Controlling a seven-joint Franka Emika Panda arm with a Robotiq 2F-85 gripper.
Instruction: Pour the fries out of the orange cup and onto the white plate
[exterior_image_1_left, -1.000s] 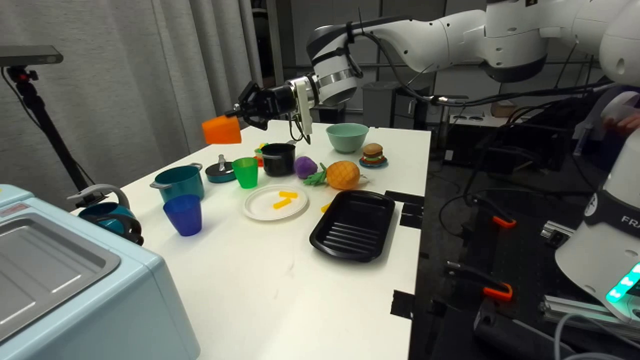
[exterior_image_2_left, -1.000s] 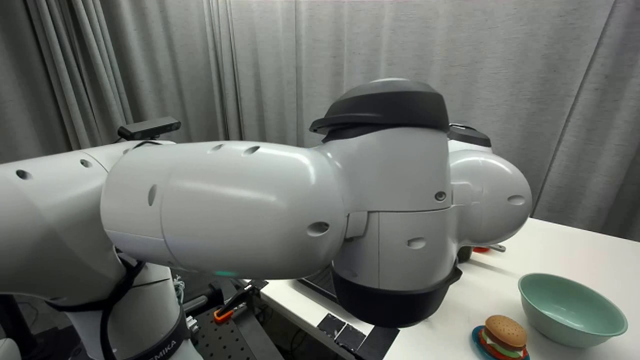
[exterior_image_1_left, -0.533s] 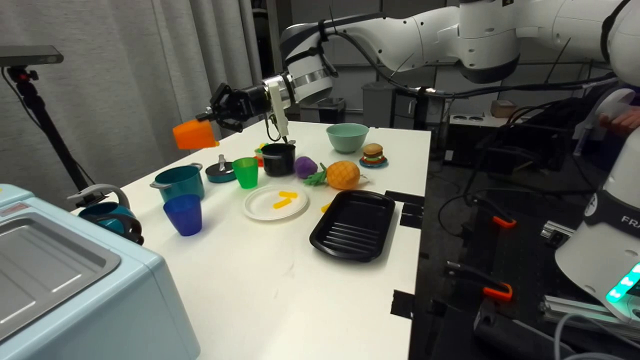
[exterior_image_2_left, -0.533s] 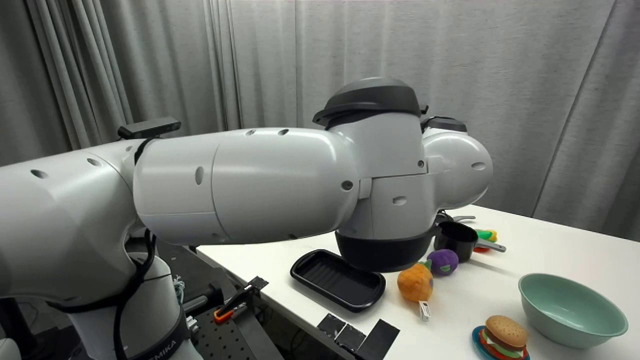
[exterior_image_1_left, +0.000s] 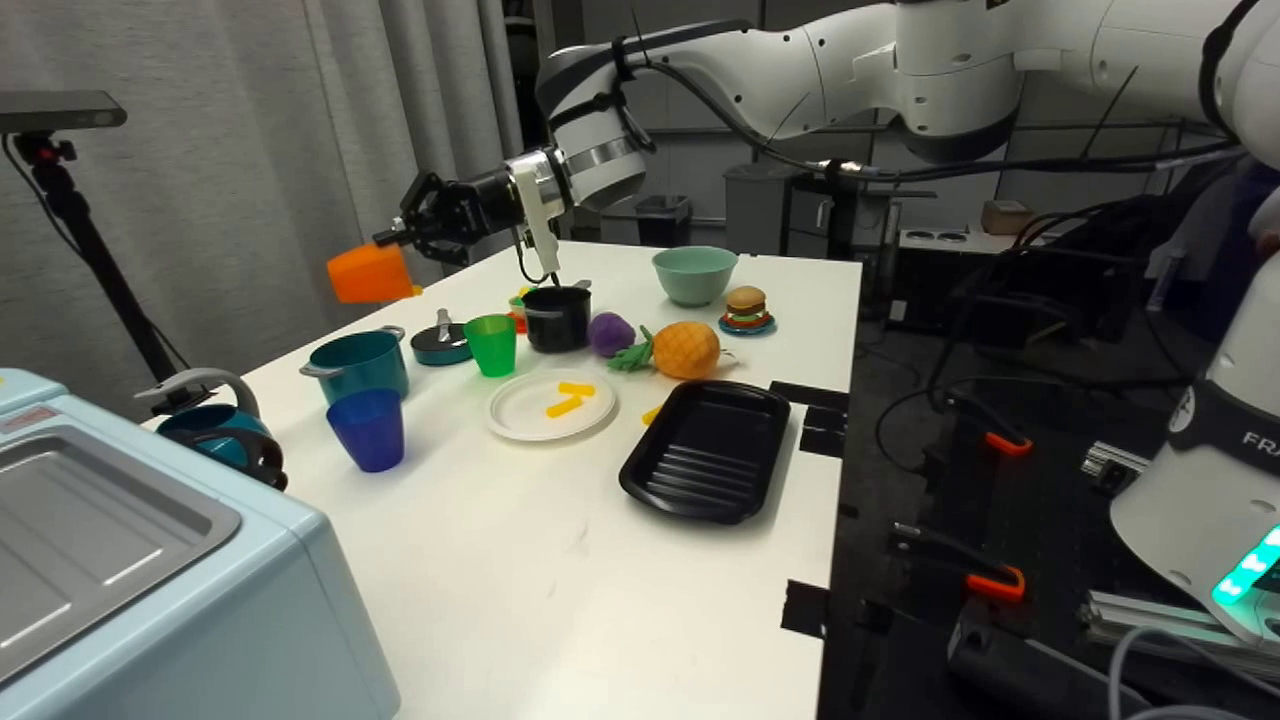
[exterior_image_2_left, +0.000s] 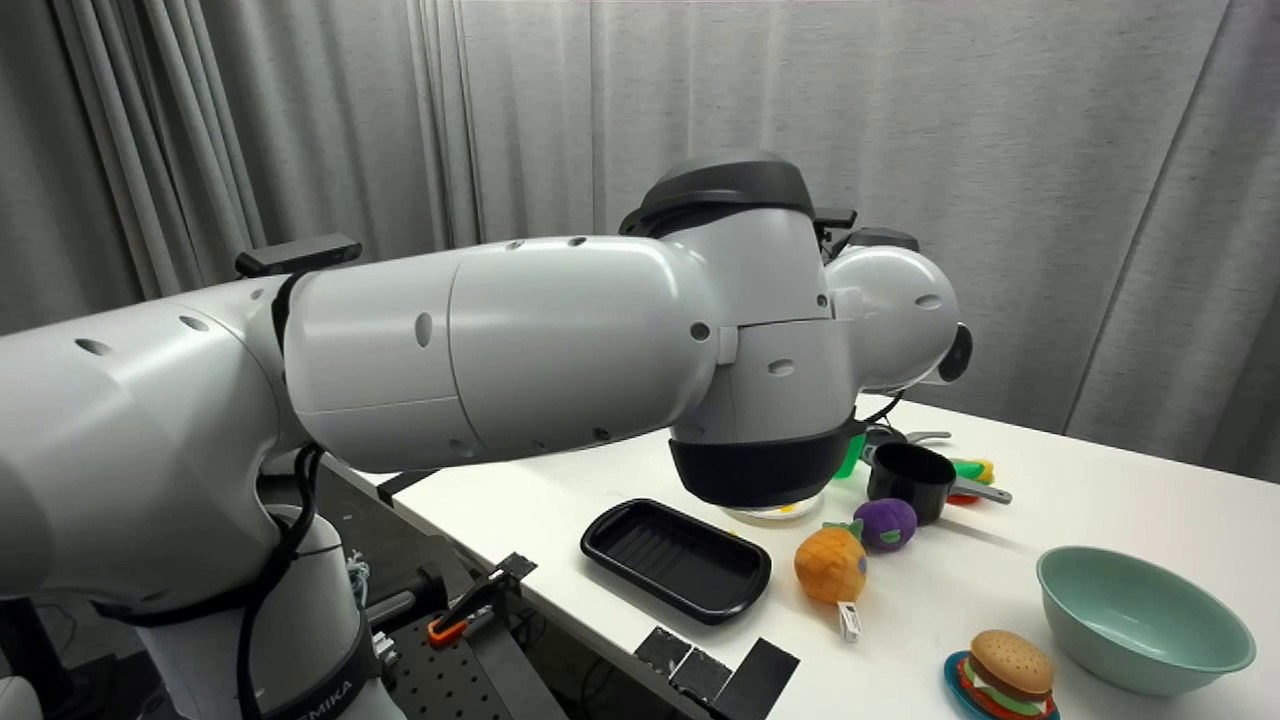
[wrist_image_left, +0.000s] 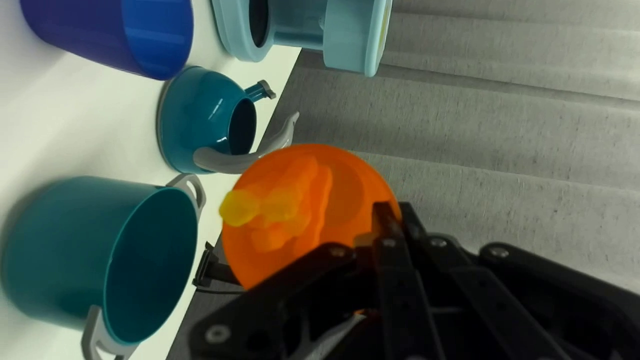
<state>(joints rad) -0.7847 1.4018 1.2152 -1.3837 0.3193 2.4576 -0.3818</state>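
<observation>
Tool (exterior_image_1_left: 385, 238) and orange cup (exterior_image_1_left: 370, 275) have shifted left and slightly lower in an exterior view since the earlier frame; arm (exterior_image_2_left: 520, 340) has moved up and left in an exterior view. Tool narrow, pinched on the orange cup's rim. Orange cup held up off the bench (exterior_image_1_left: 560, 560), tipped nearly on its side, mouth turned back toward the arm. Fries (wrist_image_left: 280, 205) inside it in wrist view, bunched on the bench-facing side, count unclear; one yellow end sticks out past the rim. White plate (exterior_image_1_left: 520, 412) flat on bench, well apart from the orange cup; two fries (exterior_image_1_left: 565, 406) lie on it, near each other. Another fry (exterior_image_1_left: 651, 414) on bench just beside the ridged black tray (exterior_image_1_left: 705, 450), partly hidden. Near the white plate: green cup (exterior_image_1_left: 491, 346) upright, black saucepan (exterior_image_1_left: 557, 322), purple plush (exterior_image_1_left: 611, 334), leafy orange plush (exterior_image_1_left: 686, 350). Farther left in an exterior view: blue cup (exterior_image_1_left: 370, 430) upright, teal two-handled pot (exterior_image_1_left: 365, 370) just beside it, teal kettle (wrist_image_left: 197, 120) near both. Pale-blue appliance (exterior_image_1_left: 240, 590) fills the near left corner. In both exterior views: mint-green bowl (exterior_image_1_left: 695, 277) on bench, toy burger (exterior_image_1_left: 746, 305) near it on a blue dish (exterior_image_1_left: 764, 327).
</observation>
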